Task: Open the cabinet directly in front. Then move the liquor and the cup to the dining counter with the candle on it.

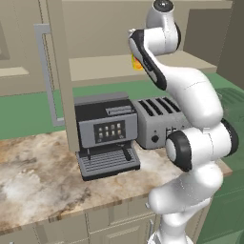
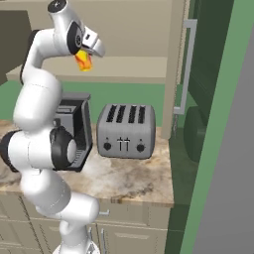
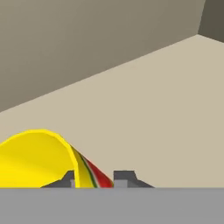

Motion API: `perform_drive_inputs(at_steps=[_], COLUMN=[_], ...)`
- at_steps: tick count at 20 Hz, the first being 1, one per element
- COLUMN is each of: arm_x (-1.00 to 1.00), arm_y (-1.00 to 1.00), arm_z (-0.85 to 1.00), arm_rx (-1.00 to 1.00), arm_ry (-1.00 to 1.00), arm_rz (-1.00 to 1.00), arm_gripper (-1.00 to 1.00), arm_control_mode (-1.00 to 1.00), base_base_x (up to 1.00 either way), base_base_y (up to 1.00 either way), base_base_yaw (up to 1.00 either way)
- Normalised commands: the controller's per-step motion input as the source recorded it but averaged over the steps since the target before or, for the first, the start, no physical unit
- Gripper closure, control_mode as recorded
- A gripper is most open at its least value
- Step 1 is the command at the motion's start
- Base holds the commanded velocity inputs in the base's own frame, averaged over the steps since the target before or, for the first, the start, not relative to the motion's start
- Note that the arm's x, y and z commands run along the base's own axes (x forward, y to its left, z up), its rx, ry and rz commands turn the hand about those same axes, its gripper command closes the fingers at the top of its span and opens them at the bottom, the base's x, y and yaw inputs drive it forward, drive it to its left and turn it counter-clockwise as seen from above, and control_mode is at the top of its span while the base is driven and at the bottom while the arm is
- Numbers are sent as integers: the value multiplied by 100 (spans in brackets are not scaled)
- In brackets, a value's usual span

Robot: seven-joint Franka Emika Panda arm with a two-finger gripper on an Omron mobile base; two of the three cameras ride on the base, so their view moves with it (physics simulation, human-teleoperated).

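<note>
Standing open at the upper left of the left base view: cabinet [image 1: 59,71], door swung out edge-on, long silver handle [image 1: 45,71] on its left, bare beige shelf [image 1: 100,66] inside. Sitting lower centre on the marble worktop [image 1: 33,181]: black-and-grey coffee machine [image 1: 105,136], with silver four-slot toaster [image 2: 126,130] just beside it. Reaching into the cabinet at top centre of the left base view, top left of the right base view: gripper [image 2: 85,58]. Pinched on the wall of the yellow cup [image 2: 83,60], one fingertip [image 3: 65,179] inside the rim, the other outside on the red-orange mark; cup at bottom left of the hand view, over the shelf.
</note>
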Motion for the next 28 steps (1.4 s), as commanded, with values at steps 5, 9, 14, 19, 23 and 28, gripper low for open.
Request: perform_drive_inputs(at_steps=[5, 9, 14, 19, 23, 28], arm_x=[-100, -100, -100, -100, -100, -51], arm_y=[-23, -35, -15, 0, 3, 13], arm_z=[-58, -32, 45, 3, -70, -51], arm_rx=[1, 9, 7, -4, -21, -14], arm_ry=[-14, -13, 20, 52, 32, -24], arm_rz=[0, 0, 0, 0, 1, 5], arm_gripper=[100, 100, 100, 100, 100, 100], arm_control_mode=[-100, -100, -100, -100, -100, -100], base_base_x=[0, 0, 0, 0, 0, 0], base_base_y=[0, 0, 0, 0, 0, 0], base_base_yaw=[0, 0, 0, 0, 0, 0])
